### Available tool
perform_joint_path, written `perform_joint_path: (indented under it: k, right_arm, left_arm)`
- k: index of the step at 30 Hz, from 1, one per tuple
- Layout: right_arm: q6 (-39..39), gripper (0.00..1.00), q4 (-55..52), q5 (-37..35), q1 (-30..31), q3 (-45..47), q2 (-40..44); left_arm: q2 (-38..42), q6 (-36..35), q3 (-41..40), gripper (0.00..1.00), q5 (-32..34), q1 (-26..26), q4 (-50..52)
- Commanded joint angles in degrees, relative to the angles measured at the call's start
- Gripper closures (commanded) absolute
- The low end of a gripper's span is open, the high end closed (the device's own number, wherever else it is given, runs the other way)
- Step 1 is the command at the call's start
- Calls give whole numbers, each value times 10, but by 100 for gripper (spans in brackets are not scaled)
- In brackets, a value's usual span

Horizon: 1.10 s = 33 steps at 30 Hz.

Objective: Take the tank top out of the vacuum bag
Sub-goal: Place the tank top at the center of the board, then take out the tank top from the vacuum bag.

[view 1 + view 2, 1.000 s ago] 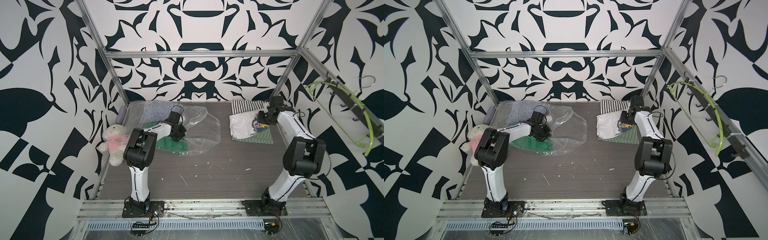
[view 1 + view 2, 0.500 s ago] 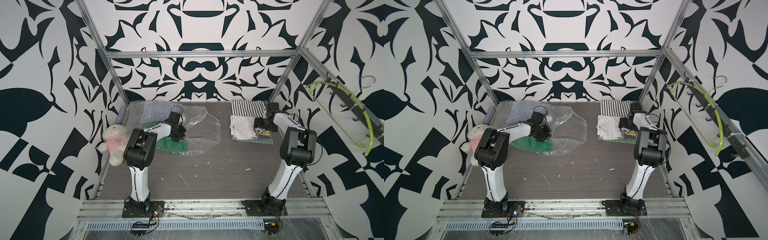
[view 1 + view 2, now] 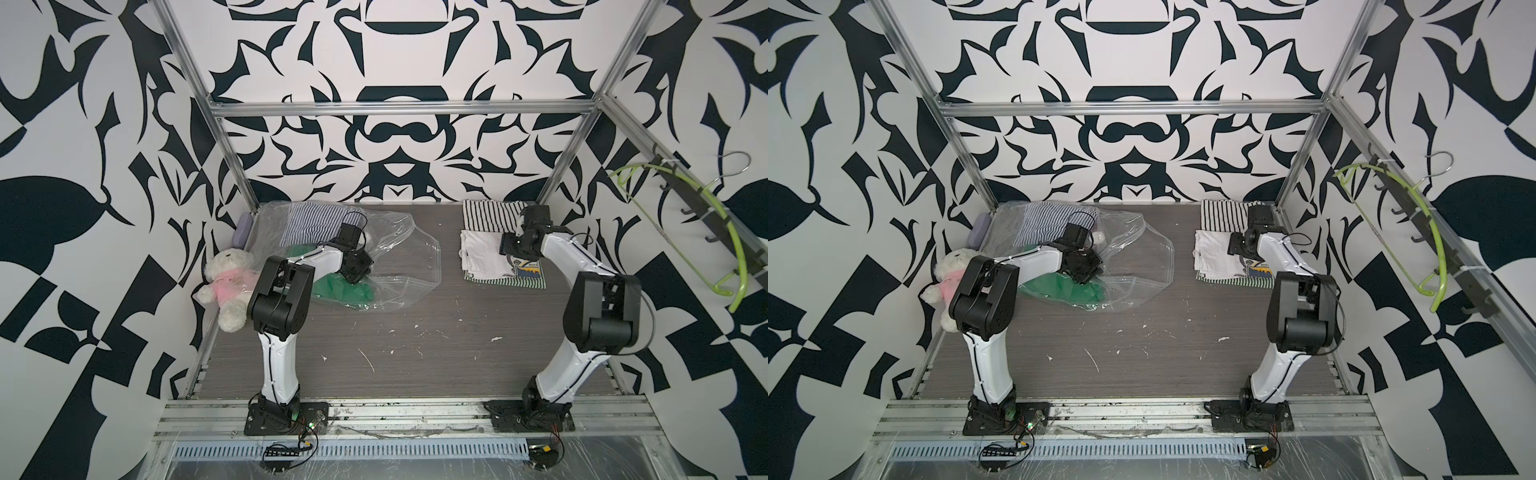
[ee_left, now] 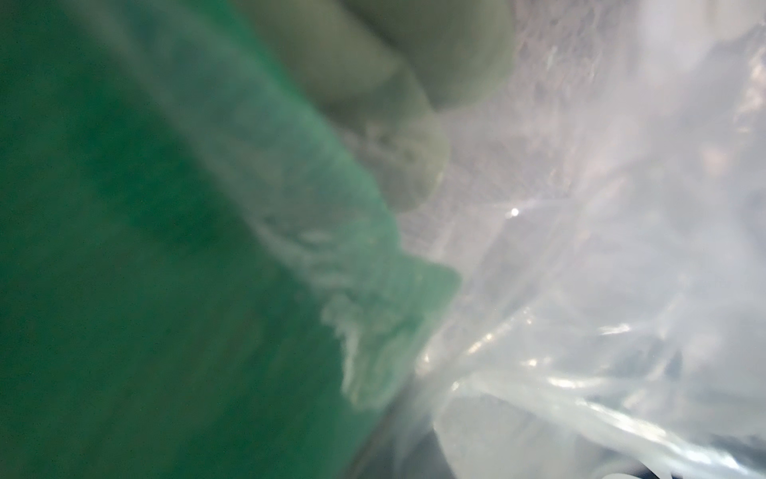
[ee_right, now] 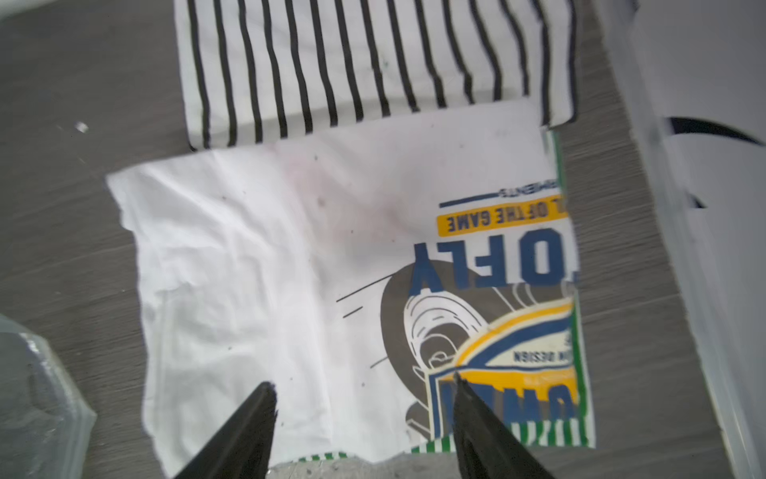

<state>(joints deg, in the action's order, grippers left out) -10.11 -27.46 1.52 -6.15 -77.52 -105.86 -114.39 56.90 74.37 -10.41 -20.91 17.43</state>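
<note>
From my seat I read the layout like this: the vacuum bag [image 3: 409, 249] lay slack at the far left of the worktop [image 3: 415, 345], its open edge turned toward the middle, which I judged let the left arm reach in low from the side; inside it sat a green garment [image 3: 338, 289] nearer me and a blue-striped one [image 3: 309, 222] behind; I could not tell from the folds which of these was the tank top, though the arm was plainly at the green one.

The left fingers [image 3: 356, 271] were pressed together, down at the edge of the green cloth under the clear plastic; the left wrist view was all blur, green on one side and wrinkled film on the other, so whether they pinched cloth, plastic or both I could not tell.

Well apart, at the far right, a white printed shirt [image 5: 257, 249] lay folded and overlapping a black-striped one [image 5: 373, 62]; I took that as the pile for things kept clear of the bag; the right fingers [image 3: 508, 248] hung just above the white shirt, spread apart, nothing between them.
</note>
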Motion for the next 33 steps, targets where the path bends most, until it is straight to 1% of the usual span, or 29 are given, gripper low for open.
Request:
perform_joint_path:
  k: [1, 3, 5, 8, 10, 12, 15, 17, 21, 24, 25, 27, 29, 33]
  right_arm:
    - [-28, 36, -18, 19, -8, -27, -50]
    - [-29, 33, -27, 38, -15, -38, -74]
    - [-29, 24, -23, 43, -16, -35, -73]
    - [-27, 12, -2, 59, -10, -13, -30]
    - [-24, 8, 6, 66, 4, 0, 3]
    - [-20, 6, 12, 63, 29, 15, 44]
    - [-23, 5, 31, 62, 83, 39, 105]
    - [-40, 6, 57, 65, 135, 57, 140]
    - [-92, 7, 110, 103, 227, 73, 160]
    - [-128, 9, 149, 140, 278, 77, 142]
    - [-141, 12, 160, 147, 291, 77, 130]
    - [-164, 16, 186, 169, 310, 81, 103]
    - [-176, 18, 209, 195, 328, 81, 73]
    - [-204, 19, 260, 253, 353, 73, 7]
  left_arm:
    - [18, -14, 8, 100, 11, 1, 46]
    - [25, -28, 14, 100, 9, -2, 49]
    - [31, -49, 30, 100, 18, -8, 69]
    - [46, -74, 49, 100, 27, -18, 97]
    - [60, -92, 58, 100, 36, -24, 115]
    - [74, -109, 64, 100, 48, -32, 135]
    - [92, -129, 69, 100, 60, -36, 162]
    - [103, -136, 68, 100, 59, -37, 171]
    - [121, -140, 55, 100, 48, -39, 174]
    - [138, -142, 43, 100, 47, -43, 177]
    - [146, -141, 37, 100, 47, -45, 177]
    - [158, -138, 28, 100, 48, -48, 174]
    - [167, -135, 21, 100, 48, -50, 173]
    - [184, -127, 14, 100, 52, -54, 170]
